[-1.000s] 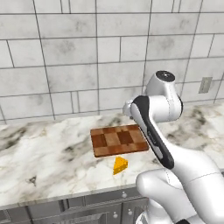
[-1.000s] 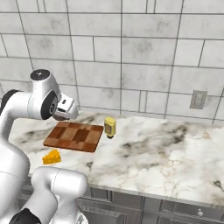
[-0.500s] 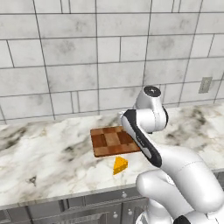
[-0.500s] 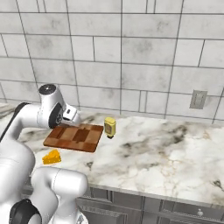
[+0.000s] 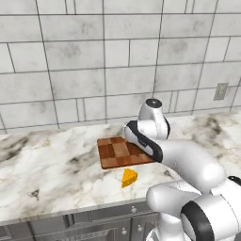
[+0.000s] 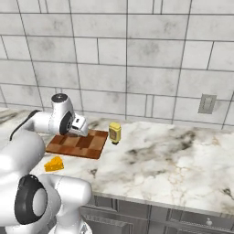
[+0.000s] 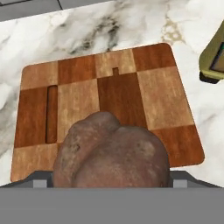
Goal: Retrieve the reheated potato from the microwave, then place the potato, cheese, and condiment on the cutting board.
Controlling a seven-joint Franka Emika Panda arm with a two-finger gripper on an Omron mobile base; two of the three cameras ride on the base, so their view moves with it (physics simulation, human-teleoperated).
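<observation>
The brown, lumpy potato (image 7: 111, 153) sits between my gripper's fingers, close to the hand camera, and hangs over the near half of the checkered cutting board (image 7: 122, 87). My gripper (image 6: 81, 130) is shut on the potato, low over the board (image 6: 75, 145) from its far left side. The yellow cheese wedge (image 5: 129, 177) lies on the counter just in front of the board (image 5: 117, 153). The yellow condiment bottle (image 6: 114, 132) stands upright off the board's right end, and its edge shows as the condiment (image 7: 214, 57) in the hand view. The microwave is out of view.
The marble counter (image 6: 173, 160) stretches wide to the right of the bottle. A tiled wall with an outlet (image 6: 206, 103) rises behind it. Grey drawers run under the counter's front edge (image 5: 70, 212).
The arm has bent forward and lowered the hand with the potato down toward the cutting board. Cheese, bottle and board have stayed where they were.
</observation>
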